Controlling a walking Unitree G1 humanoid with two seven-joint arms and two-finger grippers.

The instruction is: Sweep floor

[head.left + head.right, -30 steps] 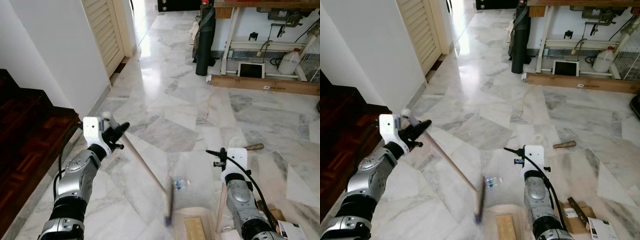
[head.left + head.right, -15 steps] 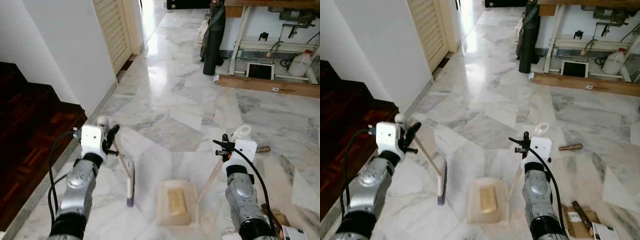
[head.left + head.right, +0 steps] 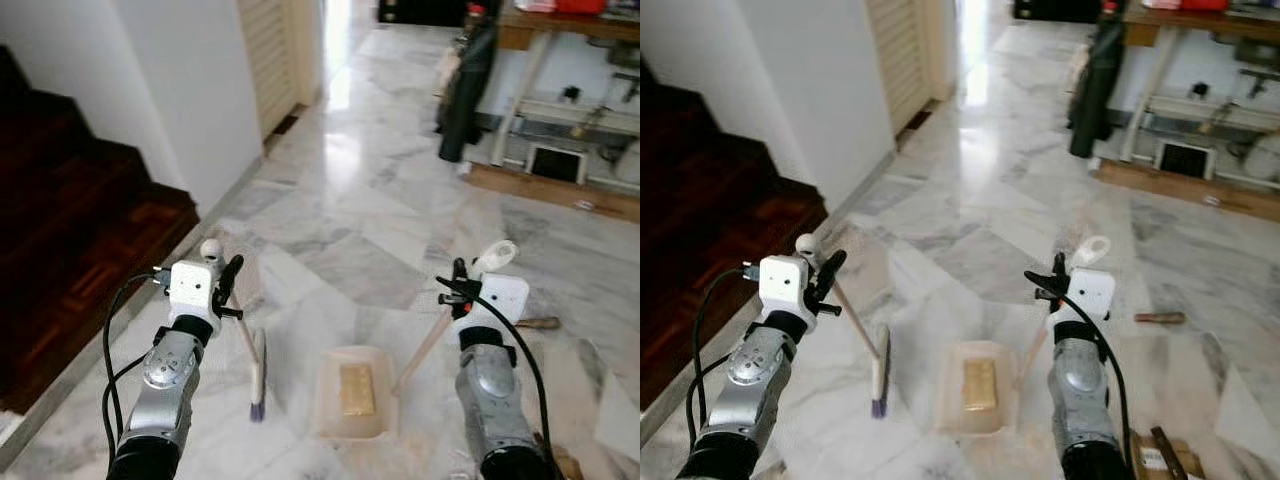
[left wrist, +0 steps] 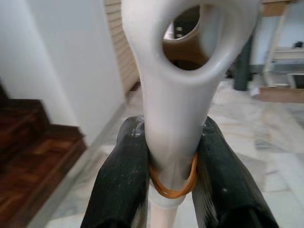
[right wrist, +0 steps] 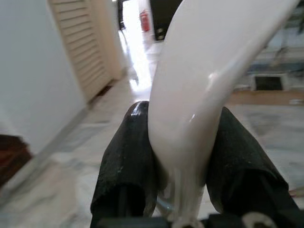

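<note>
My left gripper (image 3: 228,278) is shut on the white handle end of a broom (image 3: 257,368); its thin stick slants down to a pale brush head with dark bristles resting on the marble floor. In the left wrist view the black fingers (image 4: 121,180) clamp the white handle (image 4: 173,114), which has a hanging hole and an orange rubber band. My right gripper (image 3: 457,282) is shut on the white handle of a dustpan (image 3: 351,390), which sits flat on the floor between my arms with a yellowish block inside. The right wrist view shows the fingers (image 5: 128,161) pinching that handle (image 5: 194,95).
Dark wooden stairs (image 3: 70,230) rise on the left beside a white wall (image 3: 190,90) and a louvred door (image 3: 265,50). A workbench (image 3: 570,90) with clutter and a dark rolled bundle (image 3: 465,90) stand far right. A small wooden-handled tool (image 3: 1160,318) lies on the floor to the right.
The camera has swung left, bringing more stairs into view. The broom head swept from beside the dustpan's front to its left side, and the dustpan now lies fully in view.
</note>
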